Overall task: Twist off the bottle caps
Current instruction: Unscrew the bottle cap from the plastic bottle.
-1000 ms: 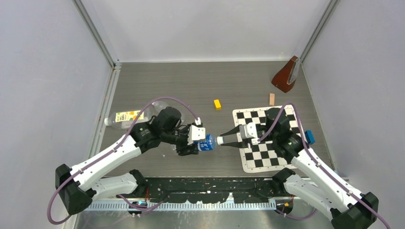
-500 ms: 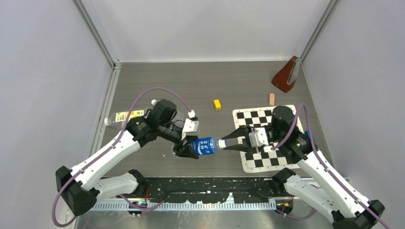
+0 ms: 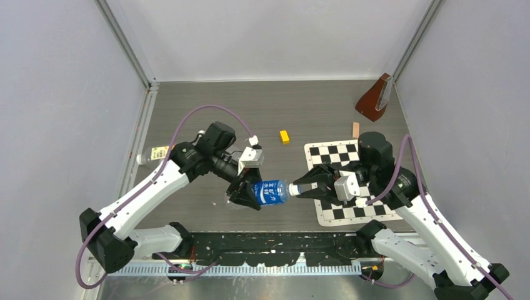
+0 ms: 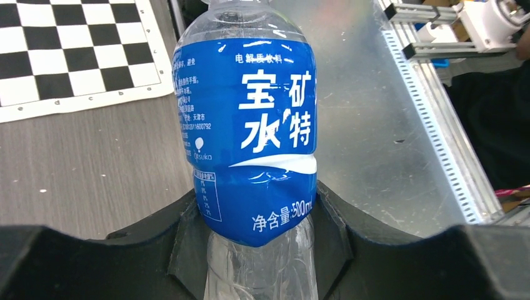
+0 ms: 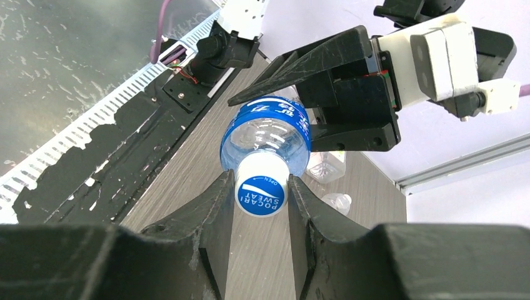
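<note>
The small blue-labelled bottle is held off the table, lying sideways between the arms. My left gripper is shut on its lower body, and the bottle fills the left wrist view. My right gripper is shut on its white cap, which has a blue printed top, with one finger on each side. The bottle with the white-yellow-orange label lies at the left, mostly hidden by the left arm. Two clear bottle parts lie on the table behind the held bottle.
A checkerboard mat lies under the right arm. A yellow block sits mid-table, with a small tan block and a brown wedge-shaped object at the back right. The black rail runs along the near edge.
Both grippers kept their hold. The bottle shifted slightly toward the near edge. The right wrist moved right and nearer and turned. The left gripper rose and turned.
</note>
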`<state>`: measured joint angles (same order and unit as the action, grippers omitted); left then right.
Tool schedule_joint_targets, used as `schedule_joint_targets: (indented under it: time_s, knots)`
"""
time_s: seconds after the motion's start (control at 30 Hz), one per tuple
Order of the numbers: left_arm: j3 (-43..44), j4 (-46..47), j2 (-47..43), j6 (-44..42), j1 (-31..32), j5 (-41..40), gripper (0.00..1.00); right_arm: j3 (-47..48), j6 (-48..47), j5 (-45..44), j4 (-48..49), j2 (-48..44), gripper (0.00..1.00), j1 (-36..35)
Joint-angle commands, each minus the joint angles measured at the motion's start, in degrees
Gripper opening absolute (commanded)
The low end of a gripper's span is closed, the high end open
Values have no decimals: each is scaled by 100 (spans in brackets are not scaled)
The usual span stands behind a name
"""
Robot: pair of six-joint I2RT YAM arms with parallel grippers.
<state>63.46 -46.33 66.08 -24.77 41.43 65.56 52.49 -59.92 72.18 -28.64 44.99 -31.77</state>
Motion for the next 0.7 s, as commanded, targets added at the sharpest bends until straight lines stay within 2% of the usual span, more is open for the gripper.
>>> schedule_joint_targets:
  time_s: [0.0,0.13,0.2,0.23,0.3,0.37,0.4,0.43,0.47,0.5,0.57,0.67]
  knots:
    - [518,-602,42,-80,85,1692,3,176,-812,-640,-814,262,0,136]
    - [757,-1011,304,-79,41,1730,4,251,-1029,-600,-984,344,0,131]
    - [839,-1268,356,-336,32,1595,1,245,-1094,-569,-996,340,1,135]
    - [854,-1295,331,-440,32,1341,0,227,-1058,-567,-803,324,0,136]
    - [629,-809,153,32,27,444,0,49,-539,-656,-117,210,1,131]
    - [305,-352,-108,170,32,-469,0,-288,816,-865,947,-94,15,137]
    - [150,-155,-285,264,32,-896,0,-583,1251,-1104,1339,-178,31,132]
    - [45,-67,-386,224,32,-1344,0,-758,2216,-1261,2331,-345,37,135]
    - [-48,0,-469,174,32,-1682,0,-1087,2777,-1646,2844,-418,48,135]
    - [-91,-10,-520,84,32,-1981,0,-1221,3694,-1844,3725,-524,52,134]
    - [-172,49,-568,85,36,-2712,0,-1449,4784,-2457,4376,-583,62,136]
    - [-255,165,-521,-49,32,-3689,0,-1457,5567,-3040,4497,-519,68,135]
